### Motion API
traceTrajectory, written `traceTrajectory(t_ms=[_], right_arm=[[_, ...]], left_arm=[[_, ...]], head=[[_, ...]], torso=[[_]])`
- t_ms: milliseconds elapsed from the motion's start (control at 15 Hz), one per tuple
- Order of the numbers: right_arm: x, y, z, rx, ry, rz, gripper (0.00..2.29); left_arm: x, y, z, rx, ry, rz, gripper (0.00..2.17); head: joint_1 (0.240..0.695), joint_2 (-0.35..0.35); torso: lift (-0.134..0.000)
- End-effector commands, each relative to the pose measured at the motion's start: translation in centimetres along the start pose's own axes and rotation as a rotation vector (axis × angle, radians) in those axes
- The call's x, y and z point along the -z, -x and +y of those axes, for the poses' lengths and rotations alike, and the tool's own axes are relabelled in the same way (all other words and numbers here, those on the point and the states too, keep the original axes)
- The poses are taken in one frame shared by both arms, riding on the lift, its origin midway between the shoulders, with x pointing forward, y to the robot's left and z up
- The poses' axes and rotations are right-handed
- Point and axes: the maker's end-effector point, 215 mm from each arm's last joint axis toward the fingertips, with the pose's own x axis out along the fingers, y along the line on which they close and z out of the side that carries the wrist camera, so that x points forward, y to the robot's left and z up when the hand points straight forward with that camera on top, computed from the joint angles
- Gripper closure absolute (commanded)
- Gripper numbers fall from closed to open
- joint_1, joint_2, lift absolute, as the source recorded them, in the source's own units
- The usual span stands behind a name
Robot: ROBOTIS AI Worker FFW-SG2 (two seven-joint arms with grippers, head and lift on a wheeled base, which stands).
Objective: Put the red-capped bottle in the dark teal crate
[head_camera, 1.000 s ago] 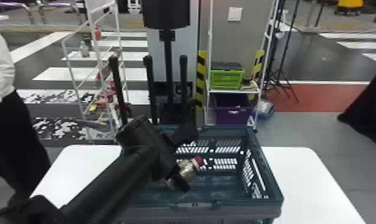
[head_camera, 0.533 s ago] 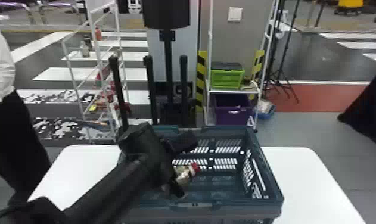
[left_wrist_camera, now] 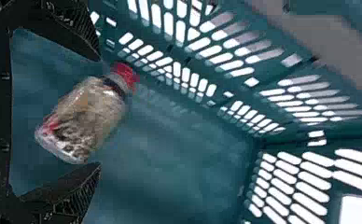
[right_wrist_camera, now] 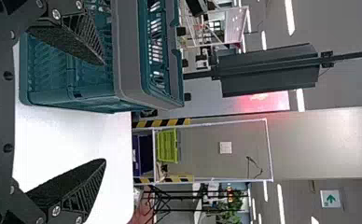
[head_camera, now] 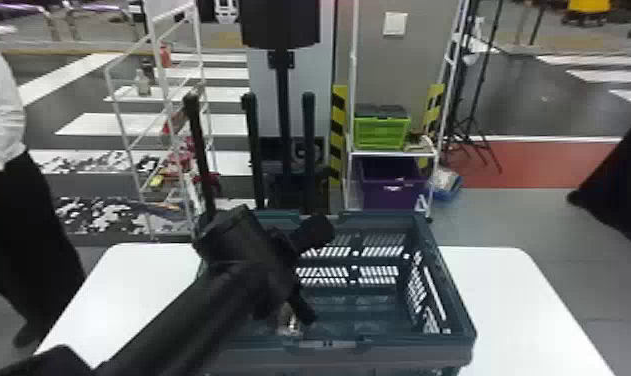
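Head view: the left tool (head_camera: pixel 320 272) reaches in from the left side of the robot, its fingers spread over the dark teal crate (head_camera: pixel 449 280). The red-capped bottle (head_camera: pixel 290 322) shows in part just beside the end of the finger nearer the robot, inside the crate's walls, with its cap hidden behind the tool. The crate extends out to the right of the tool, and its far slotted wall stands beyond it. Under the crate is the white table (head_camera: pixel 519 310), which spreads out on both sides of the tool.

In the left wrist view the tool (left_wrist_camera: pixel 100 112) has its two fingers well apart. Most of the bottle's body lies across the gap between them, tilted, its base toward the palm and its red cap out past the fingertips. The cap end sits closer to one finger, the base closer to the other. Whether the bottle touches the crate's floor I cannot tell.

In the right wrist view the right tool (right_wrist_camera: pixel 105 112) also has its fingers well apart, outside the crate, with the tabletop seen between them and a green bin (right_wrist_camera: pixel 167 145) farther off.
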Motion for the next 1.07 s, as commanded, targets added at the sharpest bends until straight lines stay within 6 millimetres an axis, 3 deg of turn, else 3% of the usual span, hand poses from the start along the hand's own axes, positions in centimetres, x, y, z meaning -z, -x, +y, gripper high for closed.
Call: traceTrajectory(t_ms=[0,133,267,400,533,667,800,1000], right_arm=[[0.1,0.0,-0.3,0.007,-0.007,0.003,0.15],[0.1,0.0,-0.5,0.009,-0.006,0.002,0.15],[-0.1,-0.1,-0.7,0.013,-0.008,-0.002,0.15],[-0.1,-0.2,-0.7,0.01,-0.007,-0.003,0.15],[0.0,-0.2,-0.7,0.008,-0.006,-0.001,0.15],[0.0,-0.3,-0.8,0.006,-0.005,-0.001,0.15],[-0.3,-0.5,-0.7,0.0,-0.007,-0.005,0.15],[-0.6,-0.8,-1.1,-0.006,-0.001,-0.007,0.15]], left_arm=[[-0.8,3.3,2.2,-0.04,0.124,-0.096,0.09],[-1.2,6.7,3.5,-0.087,0.224,-0.183,0.09],[-1.3,11.4,5.5,-0.127,0.367,-0.358,0.09],[0.3,16.5,6.8,-0.213,0.481,-0.509,0.09],[3.4,22.2,6.6,-0.261,0.6,-0.653,0.09],[8.0,26.1,5.9,-0.347,0.704,-0.726,0.09],[13.2,28.4,4.2,-0.458,0.775,-0.718,0.09],[18.3,30.5,0.1,-0.615,0.768,-0.746,0.09]], head=[[0.499,0.0],[0.499,0.0],[0.499,0.0],[0.499,0.0],[0.499,0.0],[0.499,0.0],[0.499,0.0],[0.499,0.0]], torso=[[0.0],[0.0],[0.0],[0.0],[0.0],[0.0],[0.0],[0.0]])
